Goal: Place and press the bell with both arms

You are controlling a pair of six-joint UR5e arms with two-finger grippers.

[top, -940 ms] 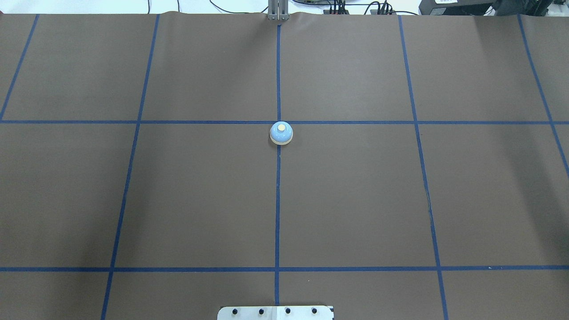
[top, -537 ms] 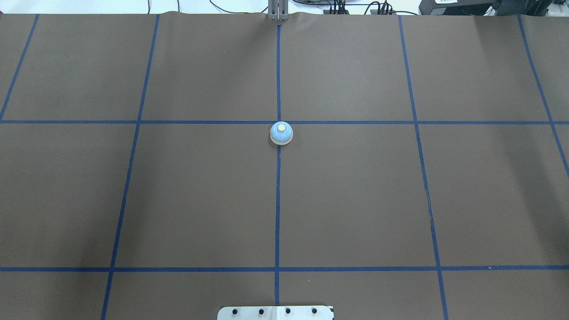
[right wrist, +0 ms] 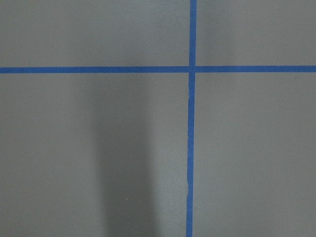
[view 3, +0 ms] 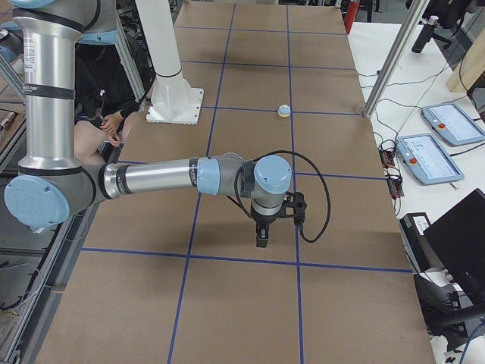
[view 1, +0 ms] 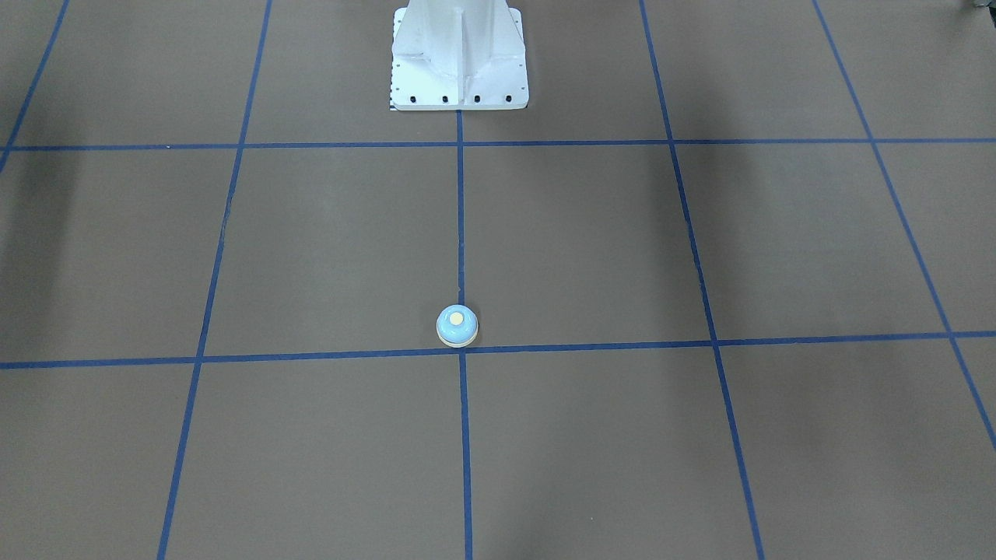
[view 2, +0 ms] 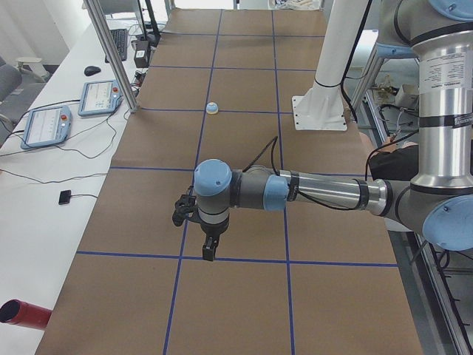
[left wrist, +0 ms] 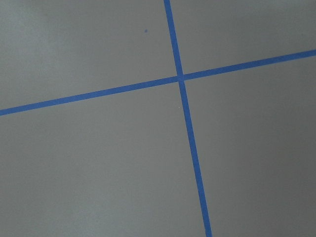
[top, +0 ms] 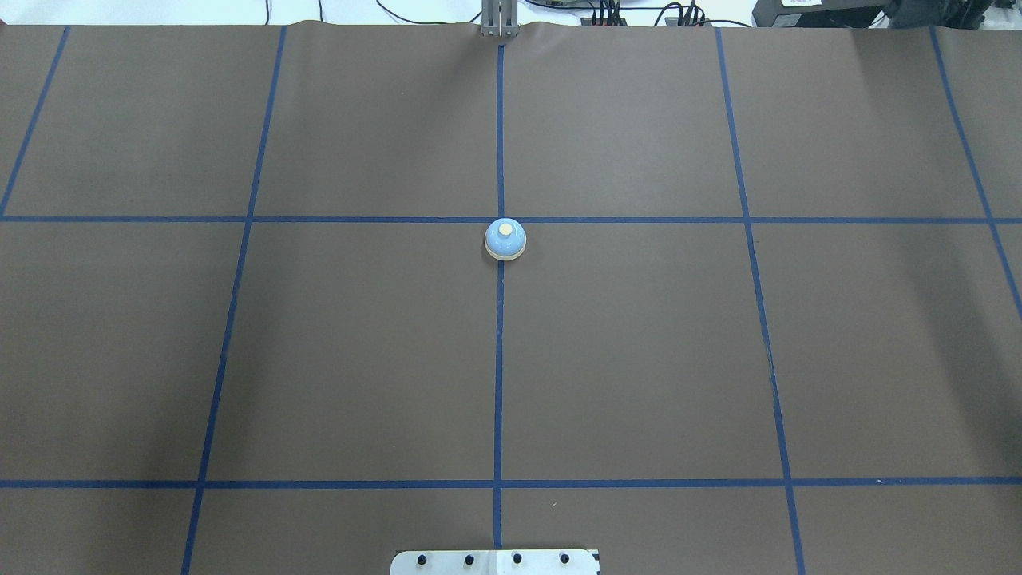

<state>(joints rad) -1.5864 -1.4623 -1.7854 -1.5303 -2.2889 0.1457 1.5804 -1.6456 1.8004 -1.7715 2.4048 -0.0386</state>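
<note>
The bell [top: 505, 239] is a light-blue dome with a cream base ring and a pale yellow button. It stands upright on the brown mat at the crossing of the centre tape lines, and also shows in the front-facing view [view 1: 457, 325] and both side views [view 2: 213, 109] [view 3: 284, 111]. My left gripper [view 2: 210, 251] hangs over the mat far from the bell, fingers down. My right gripper [view 3: 261, 239] hangs likewise at the other end. I cannot tell whether either is open or shut. Both wrist views show only mat and blue tape.
The white pedestal base [view 1: 459, 54] stands at the robot's side of the mat. A metal post [top: 500, 20] rises at the far edge. Teach pendants [view 2: 103, 96] [view 3: 428, 155] and cables lie on the white side table. A red cylinder [view 2: 22, 313] lies beside the mat.
</note>
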